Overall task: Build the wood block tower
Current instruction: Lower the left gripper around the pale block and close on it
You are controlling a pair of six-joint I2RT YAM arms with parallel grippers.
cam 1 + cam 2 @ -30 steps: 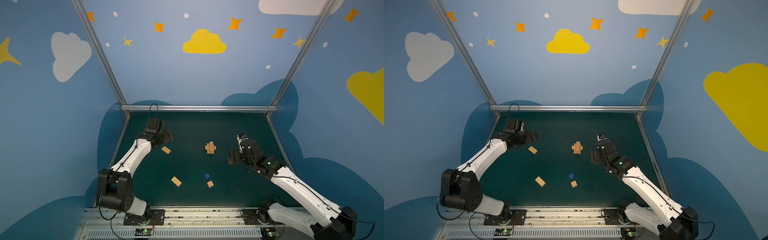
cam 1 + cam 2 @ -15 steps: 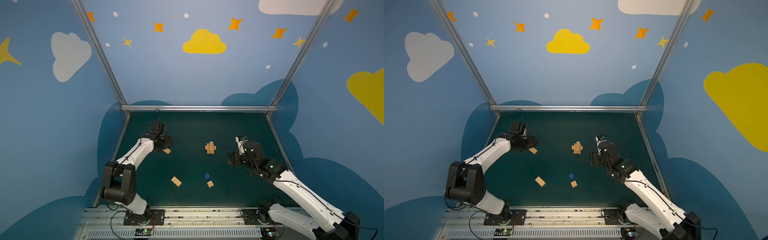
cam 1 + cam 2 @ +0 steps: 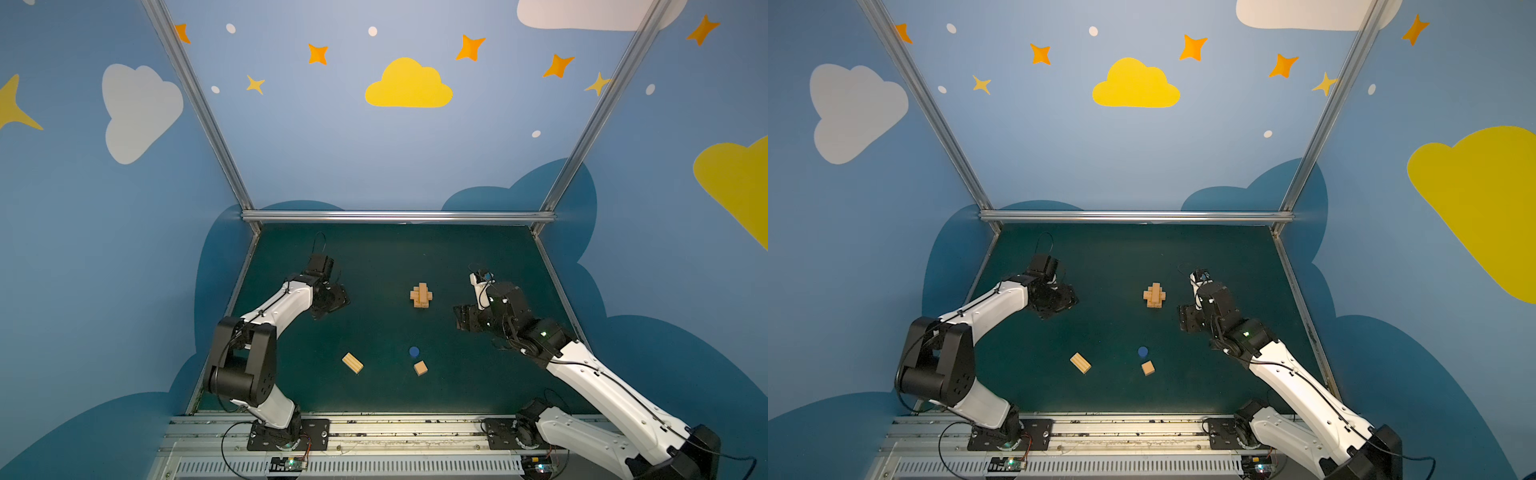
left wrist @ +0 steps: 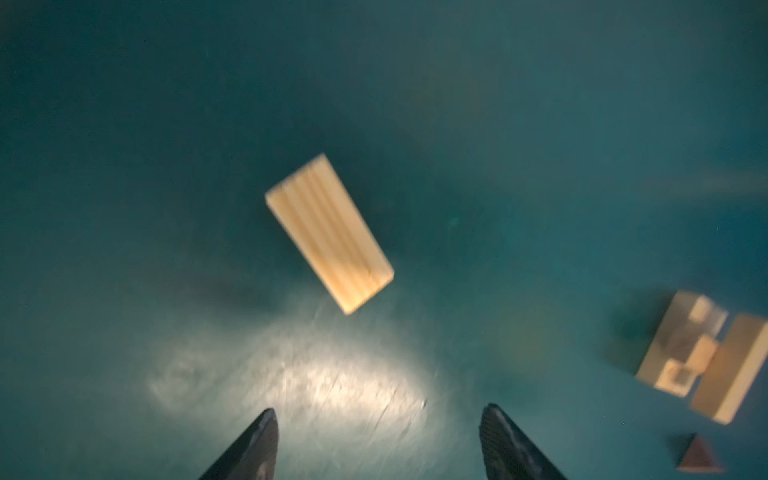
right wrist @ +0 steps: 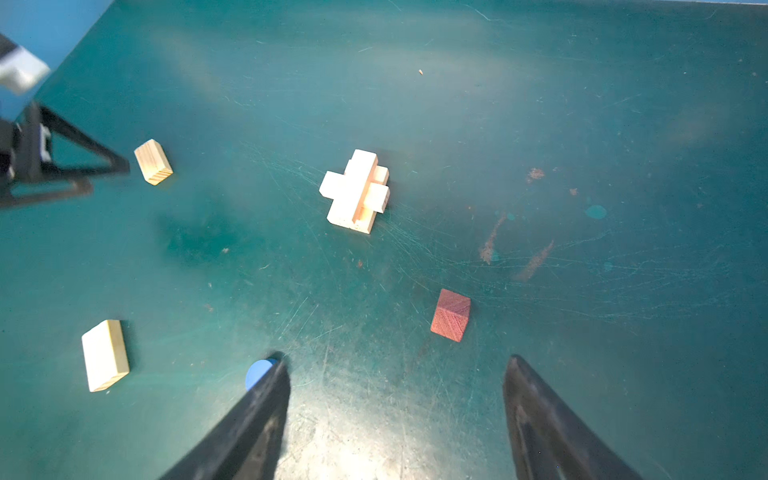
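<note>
At mid-frame in a top view stood the tower (image 3: 421,296), bars laid crosswise. The left gripper (image 4: 378,440) hung open and empty just short of a loose bar (image 4: 328,232), probably the next layer. The right gripper (image 5: 395,415), also open, faced the red triangular block.

Left gripper (image 4: 377,412) and right gripper (image 5: 398,360) both low, angled downward, jaws apart, apparently empty.

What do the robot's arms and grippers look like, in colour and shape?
The left arm and right arm have white shells, black joints and thin black cables. A small green light glows on the right arm. The left gripper and right gripper have black fingers that taper to points.
</note>
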